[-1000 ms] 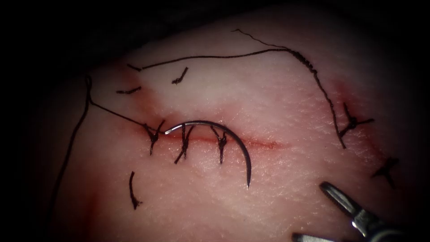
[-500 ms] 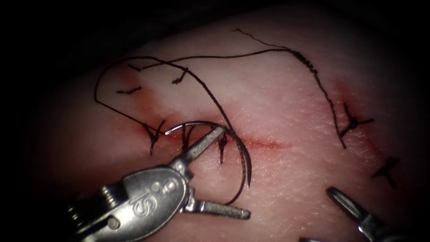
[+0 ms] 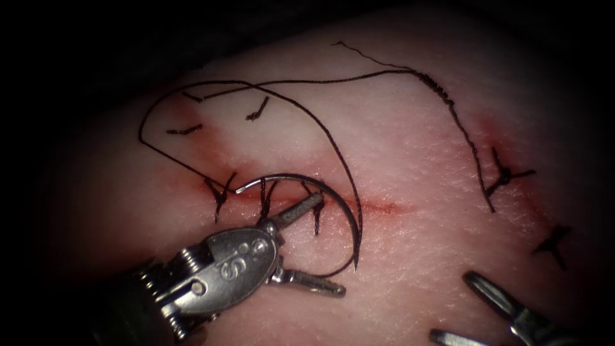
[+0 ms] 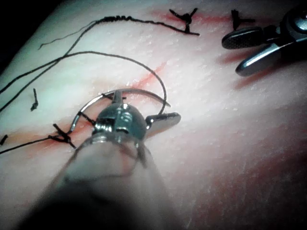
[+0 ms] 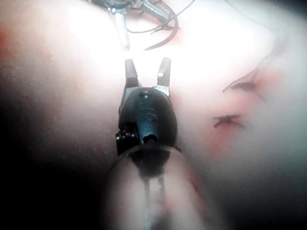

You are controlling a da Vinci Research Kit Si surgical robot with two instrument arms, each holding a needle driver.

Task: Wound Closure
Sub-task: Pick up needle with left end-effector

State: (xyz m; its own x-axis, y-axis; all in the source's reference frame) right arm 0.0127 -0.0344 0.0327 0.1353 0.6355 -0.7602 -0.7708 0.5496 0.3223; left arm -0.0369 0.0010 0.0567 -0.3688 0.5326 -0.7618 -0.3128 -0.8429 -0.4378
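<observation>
The curved needle lies flat on the tissue across the cut, blunt end at the left, point toward the front; neither tool holds it. My left tool comes in from the lower left, open, one jaw inside the needle's arc over the stitches, the other below it. The thread loops from the leftmost stitch over the tissue and down past the needle to the lower jaw. My right tool stands open and holds nothing at the lower right. The left wrist view has the left tool at the needle. The right tool is open.
Three stitches cross the left part of the cut. Two knots sit on a second red line at the right. Cut ends of thread lie on the tissue at the left and back. Another strand trails along the back right.
The left tool came in from the lower left with open jaws, reached the needle, then shifted slightly. The thread swung from the left edge into a loop over the needle. The needle stayed put.
</observation>
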